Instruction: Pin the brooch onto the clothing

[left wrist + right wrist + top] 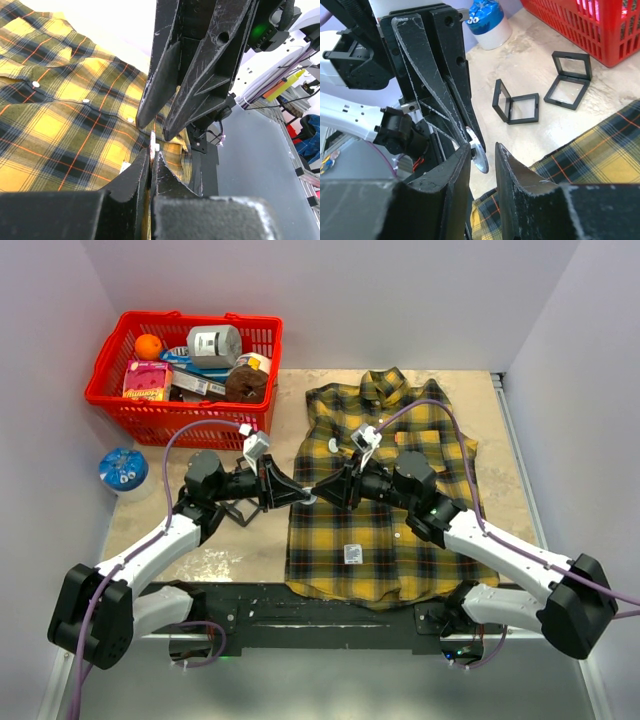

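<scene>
A red plastic lattice basket [160,420] is seen well beyond the left tool [151,152]. In it lie a round orange fruit [149,346], a grey cylindrical tin [213,343], a pink cardboard box [147,380] and a dark brown round packet [247,385]; the other packets cannot be made out. A white round tub with a blue lid [123,470] is set on the pale, stone-patterned bench [250,545], off to the outer side of the left tool.

The two tools are met tip to tip above the near left edge of the yellow-and-dark plaid woven shirt [330,540]. The shirt is spread flat on the bench under and beyond the right tool [482,147], with a small white label [352,553] near its hem.

The small silver disc-shaped brooch [480,157] is clamped edge-on in the left tool's closed black fingers. In the left wrist view only its thin pale rim is shown. Its flat, shiny face is seen from the right wrist and from above.

The right tool's scuffed fingers are parted, one on either side of the disc. One pad seems to touch the disc, though this is not certain.

Two black square frame cases with clear panes [517,102] are shown plainly by the right wrist camera alone. Both stand open on the bench beyond the tools.
</scene>
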`<act>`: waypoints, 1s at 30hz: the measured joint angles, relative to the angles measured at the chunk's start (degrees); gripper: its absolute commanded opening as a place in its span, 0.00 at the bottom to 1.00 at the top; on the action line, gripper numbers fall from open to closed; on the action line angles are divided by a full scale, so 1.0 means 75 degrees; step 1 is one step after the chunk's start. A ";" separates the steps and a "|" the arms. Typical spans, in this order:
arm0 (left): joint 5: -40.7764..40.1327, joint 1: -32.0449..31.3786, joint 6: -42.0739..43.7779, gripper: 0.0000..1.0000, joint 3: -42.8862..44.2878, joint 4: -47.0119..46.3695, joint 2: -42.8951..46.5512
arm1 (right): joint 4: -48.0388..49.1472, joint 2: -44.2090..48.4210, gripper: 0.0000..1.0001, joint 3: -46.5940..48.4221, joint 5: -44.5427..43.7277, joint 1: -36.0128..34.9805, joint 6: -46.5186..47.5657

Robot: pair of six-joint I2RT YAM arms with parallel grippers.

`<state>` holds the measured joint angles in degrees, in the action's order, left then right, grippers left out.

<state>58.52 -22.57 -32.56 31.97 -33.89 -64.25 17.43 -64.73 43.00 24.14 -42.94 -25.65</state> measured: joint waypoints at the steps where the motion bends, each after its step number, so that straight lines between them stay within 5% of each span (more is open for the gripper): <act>1: 0.0000 0.0000 0.0000 0.00 0.0000 -0.0003 0.0000 | 0.0035 -0.0029 0.28 -0.0003 0.0044 0.0000 -0.0003; 6: -0.0003 0.0000 0.0000 0.00 0.0000 -0.0044 0.0000 | 0.0172 -0.0224 0.21 -0.0029 0.0219 0.0000 -0.0015; 11: -0.0055 0.0012 -0.0006 0.00 -0.0003 -0.0038 0.0000 | 0.0326 -0.0318 0.00 -0.0047 0.0376 0.0035 -0.0023; 12: -0.0055 0.0015 -0.0020 0.05 -0.0003 -0.0038 0.0000 | 0.0341 -0.0318 0.00 -0.0052 0.0402 0.0035 -0.0009; 13: -0.0052 0.0023 -0.0055 0.22 -0.0003 -0.0038 0.0000 | 0.0358 -0.0318 0.00 -0.0052 0.0423 0.0035 0.0012; 16: -0.0047 0.0035 -0.0122 0.52 -0.0003 -0.0058 0.0000 | 0.0367 -0.0318 0.00 -0.0052 0.0481 0.0035 0.0015; 18: -0.0041 0.0035 -0.0117 0.58 -0.0003 -0.0087 0.0000 | 0.0364 -0.0318 0.00 -0.0052 0.0478 0.0035 0.0023; 30: -0.0090 0.0020 0.0493 0.44 0.0009 0.0667 0.0157 | -0.0032 -0.0297 0.00 0.0012 0.1338 0.0746 0.0315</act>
<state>57.84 -22.41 -28.86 32.03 -28.88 -63.07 17.19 -66.96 43.09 34.17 -37.34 -23.29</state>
